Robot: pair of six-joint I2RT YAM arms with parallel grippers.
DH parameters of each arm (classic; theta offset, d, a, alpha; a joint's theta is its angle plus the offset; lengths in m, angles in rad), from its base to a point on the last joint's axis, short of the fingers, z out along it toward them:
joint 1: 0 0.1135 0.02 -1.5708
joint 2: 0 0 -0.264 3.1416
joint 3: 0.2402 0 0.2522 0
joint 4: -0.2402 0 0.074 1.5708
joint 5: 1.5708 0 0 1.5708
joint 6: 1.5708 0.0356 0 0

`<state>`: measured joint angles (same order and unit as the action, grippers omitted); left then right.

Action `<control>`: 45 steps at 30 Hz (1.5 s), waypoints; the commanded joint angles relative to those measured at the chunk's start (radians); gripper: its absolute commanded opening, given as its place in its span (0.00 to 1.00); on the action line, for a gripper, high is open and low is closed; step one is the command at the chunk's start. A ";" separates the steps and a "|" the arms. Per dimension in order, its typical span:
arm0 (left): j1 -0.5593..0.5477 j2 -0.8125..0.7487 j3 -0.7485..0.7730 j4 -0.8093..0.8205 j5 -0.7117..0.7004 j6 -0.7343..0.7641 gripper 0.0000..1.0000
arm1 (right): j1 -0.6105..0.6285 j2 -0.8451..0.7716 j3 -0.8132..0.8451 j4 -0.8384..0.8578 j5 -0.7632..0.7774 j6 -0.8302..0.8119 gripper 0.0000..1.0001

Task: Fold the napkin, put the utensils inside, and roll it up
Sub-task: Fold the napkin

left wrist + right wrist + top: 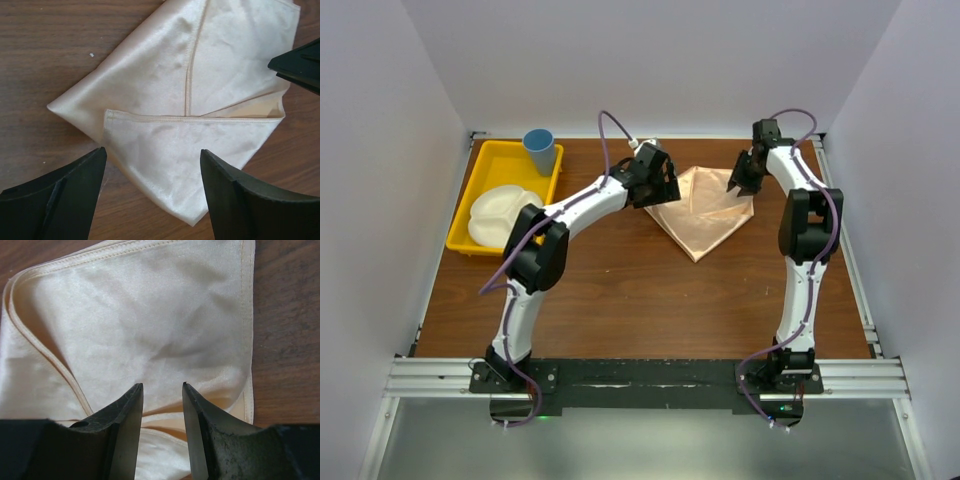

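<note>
The peach-orange napkin (pixel 705 212) lies folded on the brown table at the back centre, one corner pointing toward the arms. My left gripper (pixel 662 188) hovers over its left edge, jaws wide open and empty. In the left wrist view (pixel 152 150) the napkin (pixel 200 75) shows a folded flap with stitched hems. My right gripper (pixel 741 182) is over the napkin's right corner, jaws open a little and empty. In the right wrist view (pixel 162 385) the napkin (pixel 150 315) lies just below the jaws. The fork is out of view.
A yellow tray (pixel 488 160) stands at the back left with a white divided plate (pixel 500 215) in it. A blue cup (pixel 540 150) stands at the tray's far right corner. White walls enclose the table on three sides.
</note>
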<state>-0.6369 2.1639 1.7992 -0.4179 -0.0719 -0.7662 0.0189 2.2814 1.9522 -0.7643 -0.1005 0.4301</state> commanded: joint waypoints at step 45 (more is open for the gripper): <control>-0.076 0.056 0.236 -0.047 -0.163 0.062 0.00 | -0.016 -0.085 -0.110 -0.059 0.035 0.006 0.27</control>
<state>-0.7200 2.3360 2.0502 -0.6243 -0.3557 -0.7353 0.0113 2.2803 1.8698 -0.7994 -0.0708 0.4278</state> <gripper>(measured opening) 0.027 0.272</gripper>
